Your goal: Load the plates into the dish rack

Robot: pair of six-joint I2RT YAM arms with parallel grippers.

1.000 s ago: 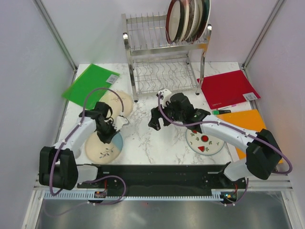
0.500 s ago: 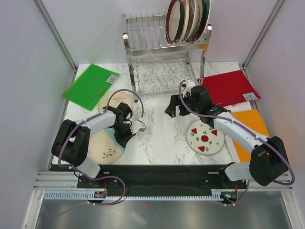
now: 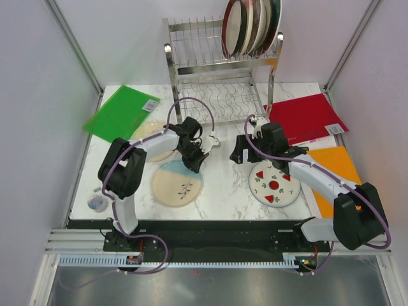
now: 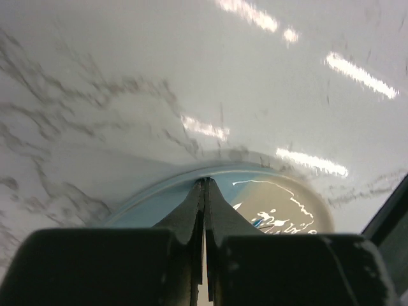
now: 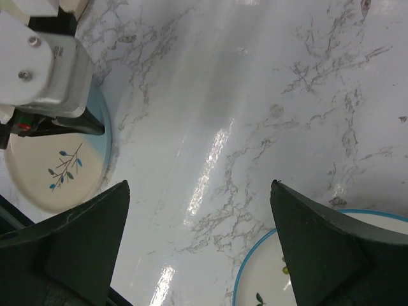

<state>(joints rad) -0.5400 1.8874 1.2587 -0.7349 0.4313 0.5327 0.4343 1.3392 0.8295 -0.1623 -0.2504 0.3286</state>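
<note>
My left gripper is shut on the far rim of the cream and light-blue leaf-sprig plate, which lies on the table. In the left wrist view the jaws pinch the blue rim. A cream plate lies behind it, partly under my left arm. My right gripper is open and empty above bare marble, left of the watermelon plate. The right wrist view shows the wide-apart right gripper, the leaf-sprig plate and the watermelon plate's blue edge. The chrome dish rack holds several upright plates on its upper tier.
A green mat lies at the back left, a red mat at the back right and an orange mat beside my right arm. A small round thing sits near the front left edge.
My left gripper has dragged the leaf-sprig plate to the right, towards the table's middle. My right gripper has drawn back to the right, next to the watermelon plate.
</note>
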